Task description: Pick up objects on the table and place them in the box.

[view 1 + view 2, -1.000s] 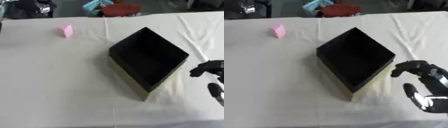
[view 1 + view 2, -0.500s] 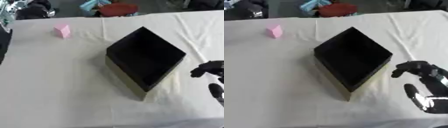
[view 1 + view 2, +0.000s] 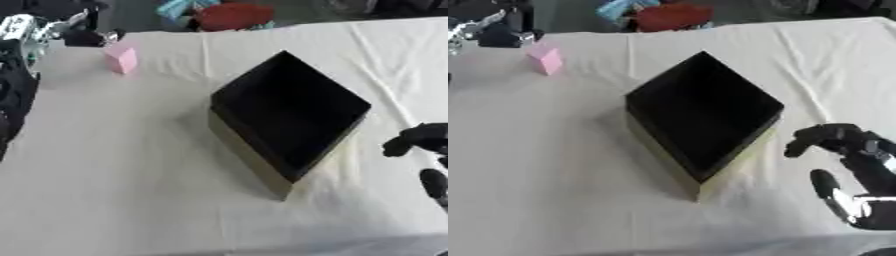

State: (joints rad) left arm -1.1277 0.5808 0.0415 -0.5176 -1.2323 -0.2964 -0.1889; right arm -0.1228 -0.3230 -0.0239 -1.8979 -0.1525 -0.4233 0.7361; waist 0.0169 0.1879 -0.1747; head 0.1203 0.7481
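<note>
A black open box (image 3: 248, 154) with tan outer walls stands cornerwise in the middle of the white-clothed table; I see nothing inside it. A small pink block (image 3: 122, 59) stands at the far left. My left hand (image 3: 84, 36) reaches in from the upper left corner and is just left of the block, close to it; whether they touch is unclear. My right hand (image 3: 863, 165) rests at the lower right, beside the box's right corner, fingers relaxed and holding nothing.
Beyond the table's far edge lie a red thing (image 3: 231, 14) and a teal thing (image 3: 174, 8). My left arm (image 3: 17, 75) runs dark down the left edge. The cloth (image 3: 114, 180) has creases at the far right.
My left arm has come in from the upper left and its hand now sits beside the pink block. The right hand and the box have stayed put.
</note>
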